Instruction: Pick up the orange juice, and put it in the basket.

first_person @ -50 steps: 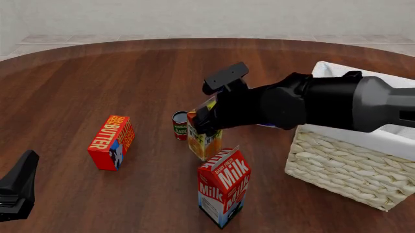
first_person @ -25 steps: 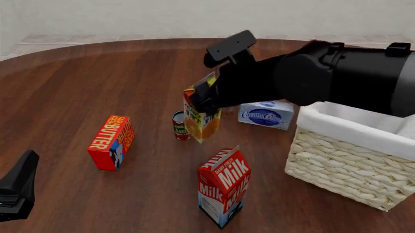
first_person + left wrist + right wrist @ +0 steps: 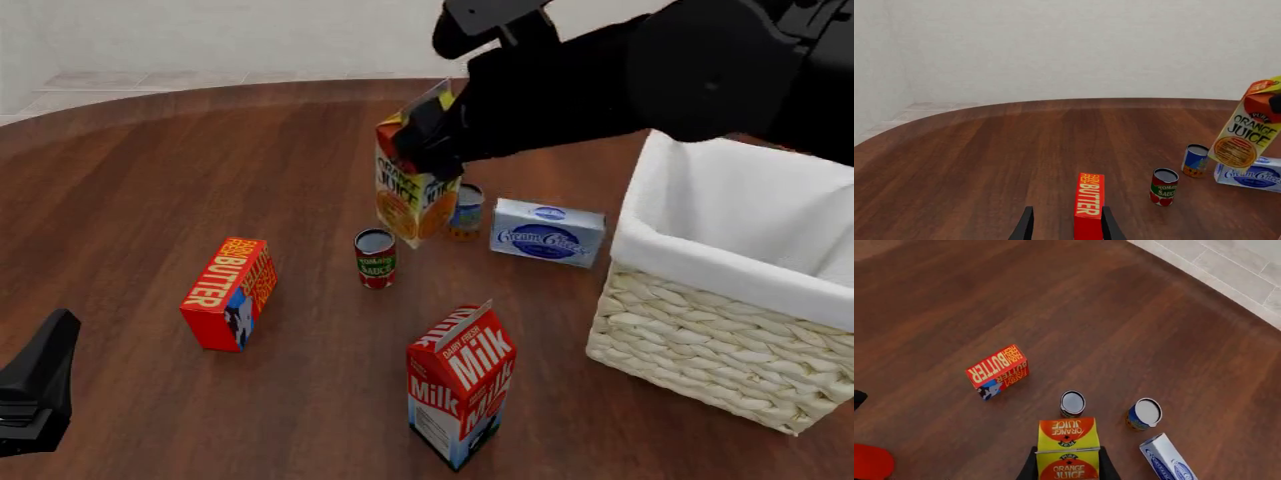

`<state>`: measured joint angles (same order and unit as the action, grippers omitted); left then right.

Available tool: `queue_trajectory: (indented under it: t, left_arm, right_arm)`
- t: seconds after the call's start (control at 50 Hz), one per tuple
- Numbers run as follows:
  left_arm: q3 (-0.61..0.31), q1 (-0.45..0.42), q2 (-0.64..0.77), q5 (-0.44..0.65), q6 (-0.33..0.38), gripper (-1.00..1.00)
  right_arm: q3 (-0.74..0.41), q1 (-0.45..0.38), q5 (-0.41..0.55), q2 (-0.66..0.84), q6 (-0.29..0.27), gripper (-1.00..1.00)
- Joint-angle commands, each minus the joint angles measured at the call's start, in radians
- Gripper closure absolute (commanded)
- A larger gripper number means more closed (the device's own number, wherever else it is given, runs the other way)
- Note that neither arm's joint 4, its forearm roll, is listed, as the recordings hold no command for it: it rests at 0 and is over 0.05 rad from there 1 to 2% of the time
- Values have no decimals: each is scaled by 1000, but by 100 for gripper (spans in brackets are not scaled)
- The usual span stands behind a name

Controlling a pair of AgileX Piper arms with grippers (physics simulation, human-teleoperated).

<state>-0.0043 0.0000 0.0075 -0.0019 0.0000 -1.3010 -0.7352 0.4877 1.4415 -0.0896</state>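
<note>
In the left wrist view, the left tool (image 3: 1064, 227) was open with nothing in it, low over the brown surface (image 3: 987, 150). The red butter box (image 3: 1089, 205) stood just past its tips. Far off, the orange juice (image 3: 1247, 131) hung in the air, above a tomato sauce can (image 3: 1163, 186), a blue can (image 3: 1195, 160) and a cream cheese box (image 3: 1249, 174).

In the front view, the right tool (image 3: 430, 130) held the orange juice (image 3: 410, 190) by its top, up off the surface and tilted a bit. The milk carton (image 3: 461, 385) stood nearer the camera. The basket (image 3: 707, 330) sat well apart, on the right, and looked empty.

In the right wrist view, the right tool (image 3: 1067, 465) was closed on both sides of the orange juice (image 3: 1067, 450).

So the picking up looked done. The carton was not over the basket yet. Carrying it across and letting go were left.
</note>
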Motion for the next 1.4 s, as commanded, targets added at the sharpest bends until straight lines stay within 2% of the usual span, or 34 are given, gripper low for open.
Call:
queue_trajectory:
  t: [0.02, 0.38, 0.58, 0.7, 0.94, 1.4]
  left_arm:
    - [0, 0, 0, 0, 0, -100]
    - [0, 0, 0, 0, 0, -100]
    - [0, 0, 0, 0, 0, -100]
    - [0, 0, 0, 0, 0, -100]
    - [0, 0, 0, 0, 0, -100]
    - [0, 0, 0, 0, 0, -100]
  right_arm:
    - [-85, -5, 65, -36, -9, 100]
    - [-237, -12, 186, -69, -61, 100]
    - [-353, -17, 253, -40, -50, 100]
    - [-399, 3, 275, -25, -71, 100]
    - [-417, 41, 302, -52, -79, 100]
    - [-470, 125, 427, -154, -118, 100]
